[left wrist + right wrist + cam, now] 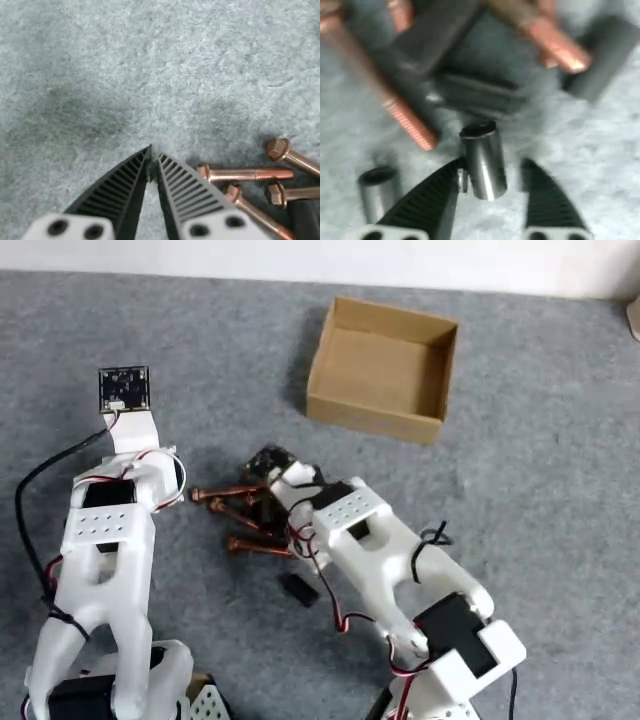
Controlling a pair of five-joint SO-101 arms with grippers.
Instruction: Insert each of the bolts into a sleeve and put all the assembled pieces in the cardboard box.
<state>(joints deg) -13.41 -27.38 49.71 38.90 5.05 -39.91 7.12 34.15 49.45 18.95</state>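
The left gripper (pixel 152 161) points downward, fingers pressed together; the right gripper (pixel 492 172) points downward, fingers spread apart.

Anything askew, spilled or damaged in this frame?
Nothing looks damaged. The copper-coloured bolts lie in a loose jumble on the grey carpet, and one dark cylindrical sleeve lies apart from them. The brown cardboard box stands upright.

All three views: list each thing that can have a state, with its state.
Left end effector: shut, empty.
Right end effector: open, nothing clamped.
Sleeve: on its side on the carpet between the open fingers.
Bolts: lying bare on the carpet.
Cardboard box: open-topped, empty.
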